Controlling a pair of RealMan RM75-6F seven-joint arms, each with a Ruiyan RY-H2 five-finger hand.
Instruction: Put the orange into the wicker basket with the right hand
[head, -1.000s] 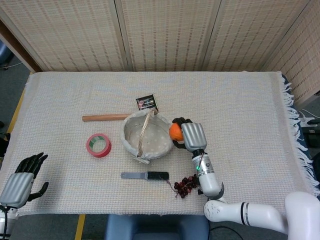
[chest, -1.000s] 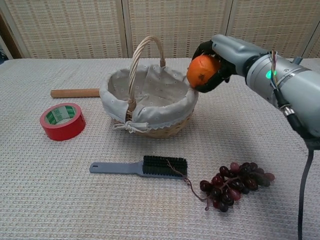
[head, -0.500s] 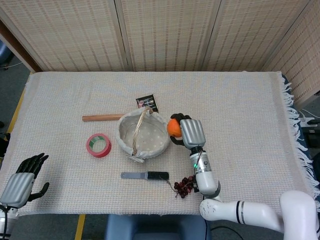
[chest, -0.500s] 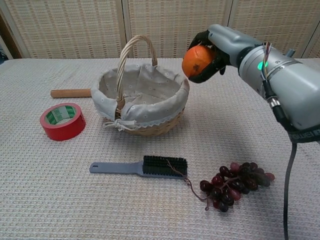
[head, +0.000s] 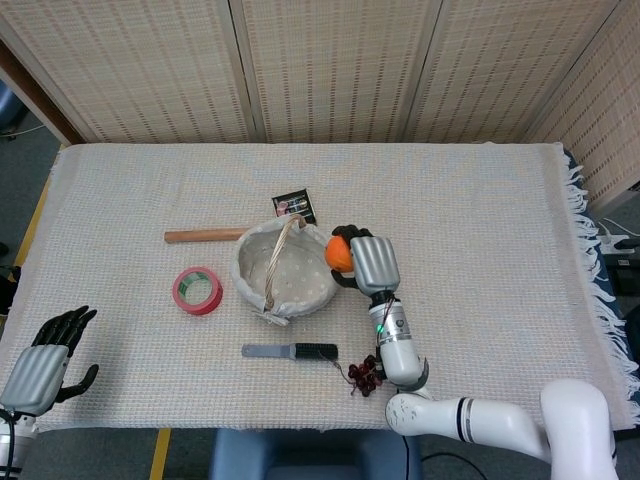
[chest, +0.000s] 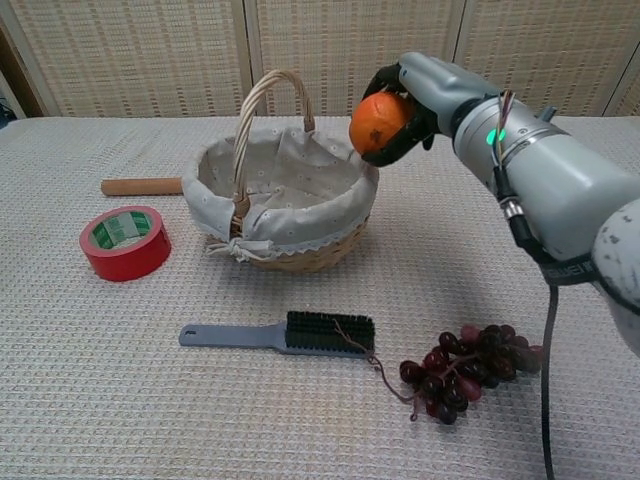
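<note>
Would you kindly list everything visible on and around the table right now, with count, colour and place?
orange: 1, orange, held above the basket's right rim
wicker basket: 1, tan with pale cloth lining, table centre
tape roll: 1, red, left of the basket
wooden stick: 1, brown, behind-left of the basket
brush: 1, grey handle with black bristles, in front of the basket
grapes: 1 bunch, dark red, right of the brush
small packet: 1, black, behind the basket
tablecloth: 1, cream, covering the table
right hand: 1, grey and black, gripping the orange
left hand: 1, grey and black, near-left table edge, holding nothing
</note>
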